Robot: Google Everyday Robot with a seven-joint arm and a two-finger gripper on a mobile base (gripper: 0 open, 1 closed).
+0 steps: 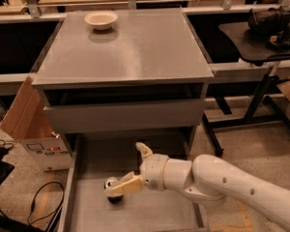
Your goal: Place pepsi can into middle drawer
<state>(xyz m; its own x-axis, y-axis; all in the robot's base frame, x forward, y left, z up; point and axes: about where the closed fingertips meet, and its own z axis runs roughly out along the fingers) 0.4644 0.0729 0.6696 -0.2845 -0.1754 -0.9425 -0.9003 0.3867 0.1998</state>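
two fingers of the gripper are standing wide apart over the middle drawer, one pointing up toward the cabinet and the other reaching down and to the left of the view. nothing is sitting between them. the pepsi can is resting on the drawer's bare grey floor at the tip of the lower finger, its silver rim showing just past that tip and its dark body below. the finger is touching or only just overlapping the can's top; which of the two is not clear. whether the can is standing upright or leaning is also hard to tell, so its long axis is staying uncertain.

the white arm is coming in from the right of the view, so the can is lying on the far side of the fingers from the wrist. judging from this, the can is already in the right place and what is remaining is a clean retreat. pulling back along the arm's own line, up and to the right, would be taking the lower finger away from the can. a sweep leftward or downward would be risking a knock. on the counter, a cream bowl is sitting well apart from all this.
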